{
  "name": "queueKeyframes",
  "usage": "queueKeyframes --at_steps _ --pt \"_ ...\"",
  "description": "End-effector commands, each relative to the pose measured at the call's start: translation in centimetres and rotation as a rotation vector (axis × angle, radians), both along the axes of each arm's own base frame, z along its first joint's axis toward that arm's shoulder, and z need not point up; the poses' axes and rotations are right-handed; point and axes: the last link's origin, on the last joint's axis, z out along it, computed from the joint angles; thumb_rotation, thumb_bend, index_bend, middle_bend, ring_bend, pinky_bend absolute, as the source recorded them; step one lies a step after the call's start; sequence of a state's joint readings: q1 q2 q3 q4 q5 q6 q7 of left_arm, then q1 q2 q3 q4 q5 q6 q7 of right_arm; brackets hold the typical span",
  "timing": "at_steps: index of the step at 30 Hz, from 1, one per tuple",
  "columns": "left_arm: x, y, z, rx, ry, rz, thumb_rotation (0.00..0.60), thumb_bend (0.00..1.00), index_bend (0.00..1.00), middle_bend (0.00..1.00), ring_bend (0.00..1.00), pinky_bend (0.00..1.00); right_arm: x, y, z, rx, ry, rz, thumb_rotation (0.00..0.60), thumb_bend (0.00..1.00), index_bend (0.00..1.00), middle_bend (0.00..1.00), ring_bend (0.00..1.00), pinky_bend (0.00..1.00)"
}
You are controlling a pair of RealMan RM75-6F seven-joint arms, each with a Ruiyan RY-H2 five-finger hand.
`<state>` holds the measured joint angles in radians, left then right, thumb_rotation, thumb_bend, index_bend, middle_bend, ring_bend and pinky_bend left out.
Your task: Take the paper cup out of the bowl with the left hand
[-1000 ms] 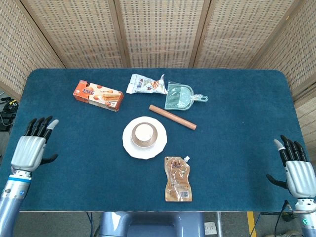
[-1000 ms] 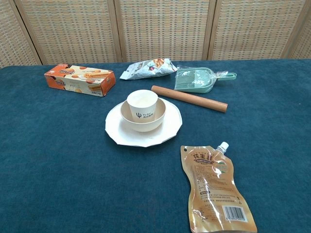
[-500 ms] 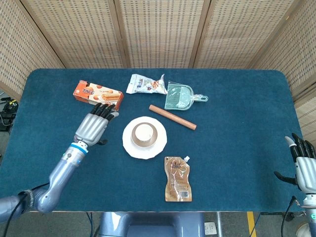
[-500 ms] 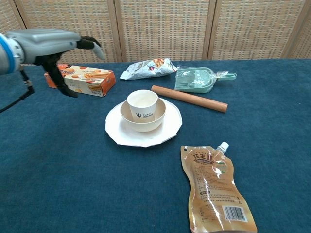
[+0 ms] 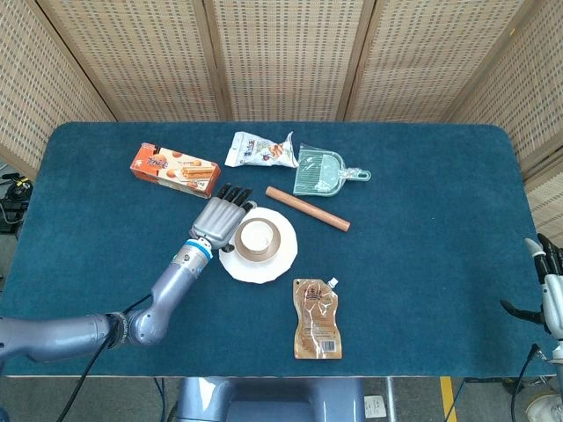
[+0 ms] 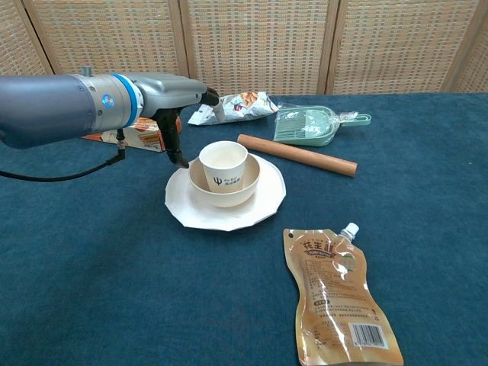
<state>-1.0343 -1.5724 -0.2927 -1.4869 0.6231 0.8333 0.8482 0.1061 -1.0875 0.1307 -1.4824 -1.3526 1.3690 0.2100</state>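
Note:
A white paper cup [image 5: 256, 236] [image 6: 223, 165] stands upright in a cream bowl [image 6: 245, 186] that sits on a white plate [image 5: 258, 265] [image 6: 221, 216] near the table's middle. My left hand [image 5: 220, 221] [image 6: 169, 95] hovers just left of the cup with its fingers extended and apart, holding nothing and not touching the cup. My right hand [image 5: 551, 292] shows only at the right edge of the head view, raised above the table's right edge, fingers spread and empty.
An orange biscuit box [image 5: 175, 170] lies behind the left hand. A snack bag [image 5: 259, 149], a green dustpan [image 5: 322, 170] and a wooden rolling pin [image 5: 307, 208] lie behind the plate. A brown spouted pouch [image 5: 316, 318] lies in front of it.
My left arm has swung from the table's left edge toward the middle, and its hand now hovers beside the cup. My right hand has drifted further right, partly out of frame.

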Motion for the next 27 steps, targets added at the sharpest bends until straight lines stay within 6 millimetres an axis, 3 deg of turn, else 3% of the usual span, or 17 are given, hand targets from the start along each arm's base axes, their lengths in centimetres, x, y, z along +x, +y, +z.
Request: queueKeyframes --at_steps 1,11,17,20,27 --pt "0.3 0.2 -1.0 -0.021 0.012 0.004 0.600 0.21 0.20 0.00 0.00 0.00 -0.1 0.0 0.1 -0.003 -0.002 -0.001 0.600 0.13 0.02 0.00 0.00 0.00" --pt "1.6 0.3 -2.7 -0.070 0.011 0.007 0.600 0.21 0.23 0.00 0.00 0.00 -0.2 -0.1 0.2 -0.007 -0.009 -0.001 0.600 0.13 0.02 0.00 0.00 0.00" --pt "2.5 0.0 -3.5 -0.083 -0.001 -0.007 0.600 0.25 0.40 0.00 0.00 0.00 -0.2 0.0 0.5 -0.017 -0.017 0.004 0.600 0.13 0.02 0.00 0.00 0.00" --pt "2.8 -0.2 -3.2 -0.076 -0.018 -0.019 0.600 0.27 0.46 0.00 0.00 0.00 -0.1 0.0 0.5 -0.019 -0.017 0.009 0.600 0.13 0.02 0.00 0.00 0.00" --pt "2.6 0.0 -1.2 -0.035 -0.061 -0.030 0.600 0.27 0.48 0.00 0.00 0.00 -0.1 0.1 0.6 -0.031 -0.019 0.010 0.600 0.13 0.02 0.00 0.00 0.00"
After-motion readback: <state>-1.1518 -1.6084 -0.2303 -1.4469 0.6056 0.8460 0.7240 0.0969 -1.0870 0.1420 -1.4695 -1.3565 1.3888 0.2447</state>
